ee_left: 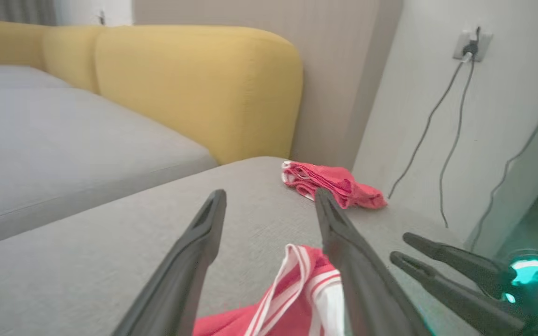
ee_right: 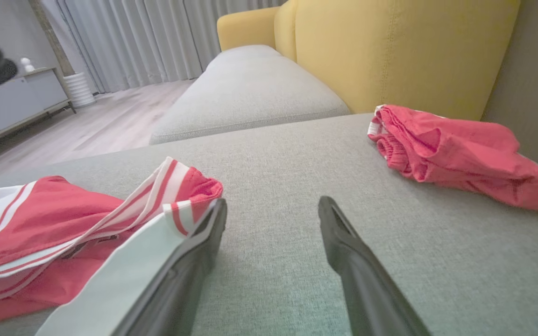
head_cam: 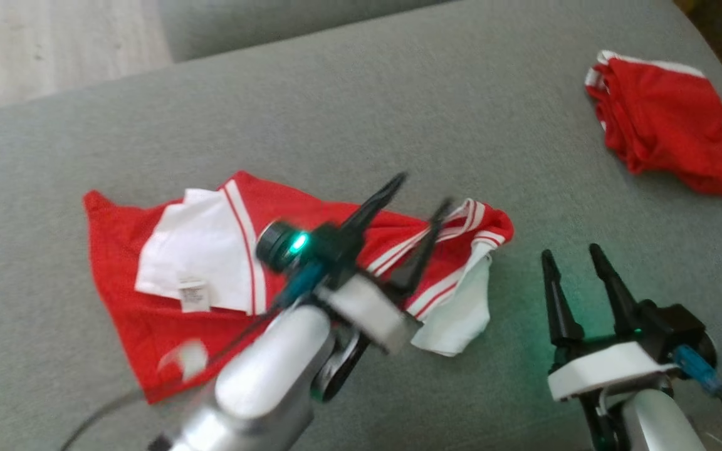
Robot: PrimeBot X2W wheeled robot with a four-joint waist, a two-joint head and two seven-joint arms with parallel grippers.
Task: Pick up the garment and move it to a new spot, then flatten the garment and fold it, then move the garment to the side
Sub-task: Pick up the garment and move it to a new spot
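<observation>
Soft, even light; left gripper [head_cam: 422, 191] blurred over the garment [head_cam: 120, 263]; green glow on the cushion [head_cam: 524, 326] right of it.

Two red garments here: the spread garment [head_cam: 123, 300] and the bunched garment [head_cam: 668, 125]. One grey sofa [head_cam: 398, 94]. Two grippers, left gripper [head_cam: 422, 191] and right gripper [head_cam: 570, 250], two fingers [head_cam: 555, 300] each.

The left hand [head_cam: 422, 193] leans forward and rightward from its silver forearm [head_cam: 267, 369], its two dark fingers [head_cam: 373, 203] spread wide with nothing between them. To its right, the right hand [head_cam: 571, 250] points forward, fingers likewise parted and empty.
</observation>
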